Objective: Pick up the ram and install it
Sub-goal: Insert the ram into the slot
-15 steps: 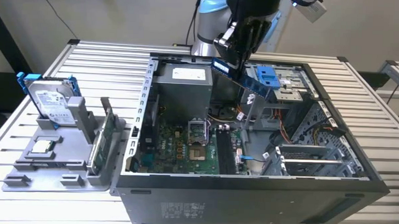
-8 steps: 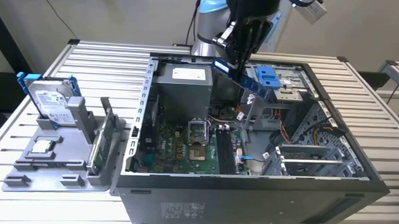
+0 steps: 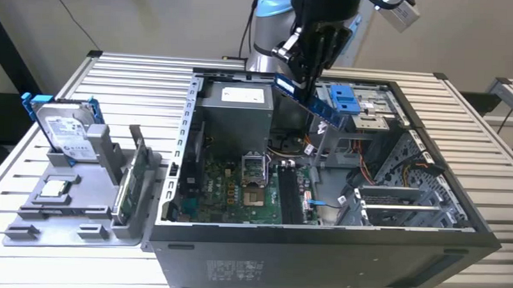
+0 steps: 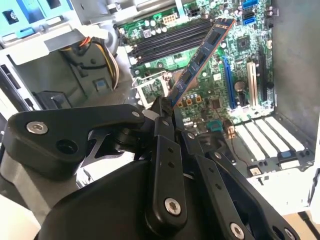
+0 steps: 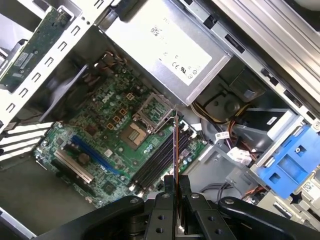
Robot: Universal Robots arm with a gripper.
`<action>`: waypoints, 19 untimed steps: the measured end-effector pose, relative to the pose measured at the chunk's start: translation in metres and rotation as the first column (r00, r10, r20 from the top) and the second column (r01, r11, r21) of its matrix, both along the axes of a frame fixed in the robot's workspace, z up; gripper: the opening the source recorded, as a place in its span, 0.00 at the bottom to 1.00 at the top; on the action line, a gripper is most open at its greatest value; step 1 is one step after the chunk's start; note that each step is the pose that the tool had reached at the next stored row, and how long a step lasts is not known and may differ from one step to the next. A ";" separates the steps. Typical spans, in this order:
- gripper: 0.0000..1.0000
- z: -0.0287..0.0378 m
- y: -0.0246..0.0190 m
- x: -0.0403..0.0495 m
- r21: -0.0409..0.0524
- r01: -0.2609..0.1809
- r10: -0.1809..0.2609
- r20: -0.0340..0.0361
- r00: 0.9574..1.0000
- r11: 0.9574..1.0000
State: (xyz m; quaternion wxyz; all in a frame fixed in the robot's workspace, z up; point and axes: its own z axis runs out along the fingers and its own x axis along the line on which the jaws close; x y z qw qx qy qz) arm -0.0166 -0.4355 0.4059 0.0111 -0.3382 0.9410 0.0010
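The end effector [image 3: 306, 82] hangs over the open computer case [image 3: 321, 249], which lies on its side on the slatted table [image 3: 130, 82], and its two black fingers [image 4: 161, 125] are pressed onto the ram [image 3: 304, 101] near its middle — pinching it, with the rest of the stick jutting out free on both sides of the fingertips. In the exterior view the ram is tilted, its left end higher and its other end sloping down toward the exterior view's right, close to the blue bracket [image 3: 344, 99] at the far side of the case. It is in the air, well above the motherboard [image 3: 237, 194] and not seated in anything. In the second wrist view the ram [image 4: 202, 55] reaches diagonally away from the end effector [image 4: 165, 107] across the green board, its far tip near the black memory slots [image 4: 167, 41]. In the first wrist view it shows edge-on as a thin line [image 5: 175, 150] rising from the end effector [image 5: 176, 187] over the same slots [image 5: 157, 162], beside the silver power supply [image 5: 165, 45]. Outside the case, at the exterior view's left, a hard drive [image 3: 65, 128] in a blue frame and an upright green card [image 3: 135, 178] stand in a gray holder [image 3: 57, 220].
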 end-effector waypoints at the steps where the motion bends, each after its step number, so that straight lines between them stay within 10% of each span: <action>1: 0.14 -0.0001 0.0000 0.0000 0.000 0.005 -0.005 0.000 1.000 1.000; 19: 0.14 -0.0012 -0.0004 0.0002 0.000 0.155 -0.155 0.000 0.988 0.988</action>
